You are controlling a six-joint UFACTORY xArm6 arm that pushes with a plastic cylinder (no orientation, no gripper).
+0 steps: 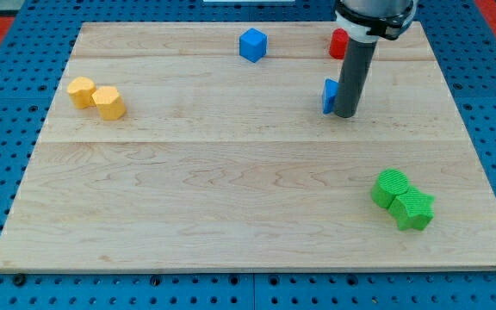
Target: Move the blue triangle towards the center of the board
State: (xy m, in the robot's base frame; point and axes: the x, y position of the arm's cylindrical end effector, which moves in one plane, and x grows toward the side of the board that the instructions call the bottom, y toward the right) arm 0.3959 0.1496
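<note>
Your tip [345, 114] touches the blue triangle [329, 95] on its right; a bare rod, so no end effector grasps anything. Push step in hand; next, drive down-left toward worktop [231, 172] centre.

The middle of the table [231, 181] lies open from the view's left to its right, with nothing standing on the way from the blue triangle [328, 95] toward it. My tip [344, 114] touches that triangle's right side, near the view's top. Two yellow blocks [96, 96], two green blocks [403, 200], a blue cube [252, 45] and a red block [338, 43] all sit near the edges.
</note>
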